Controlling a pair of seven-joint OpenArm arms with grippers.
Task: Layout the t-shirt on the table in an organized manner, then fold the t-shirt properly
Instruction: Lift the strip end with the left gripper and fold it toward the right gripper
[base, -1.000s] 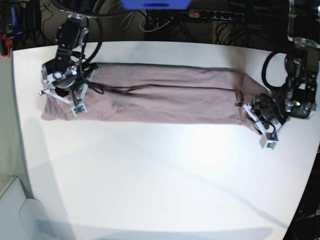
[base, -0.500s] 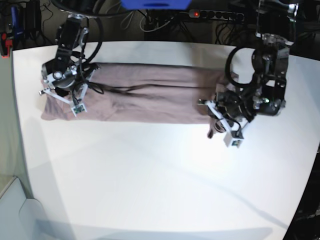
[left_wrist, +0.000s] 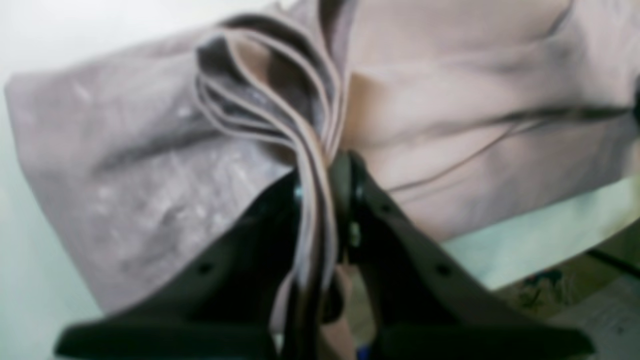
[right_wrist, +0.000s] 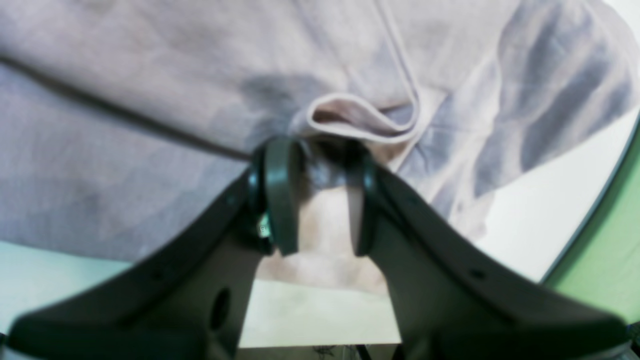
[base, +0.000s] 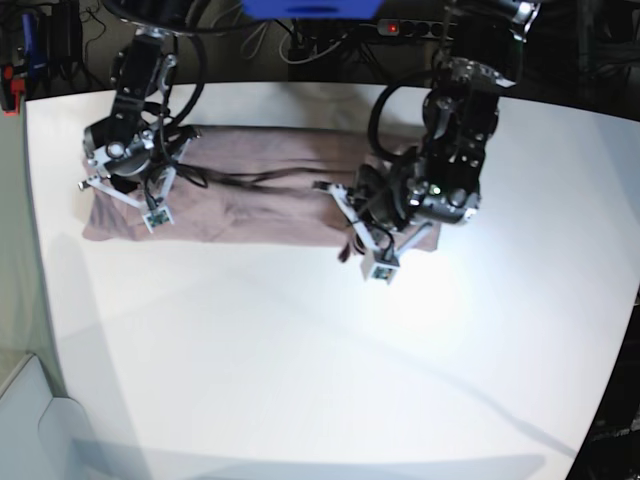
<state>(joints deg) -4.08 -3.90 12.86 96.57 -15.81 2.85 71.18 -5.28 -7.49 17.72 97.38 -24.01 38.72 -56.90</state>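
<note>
Since a second ago the left end effector (base: 352, 243) has carried its end of the soft, wrinkly, mauve-pink short-sleeved t-shirt (base: 260, 195) from the counter's right side to about the middle, doubling the cloth back, while the right end effector (base: 150, 195) has stayed put near the left edge. Left jaws are pinched tight on bunched hem layers (left_wrist: 280, 100). Right jaws stand partly apart with a fold of cloth between them, and the shirt lies toward the far edge of the smooth white counter (base: 300, 380).
</note>
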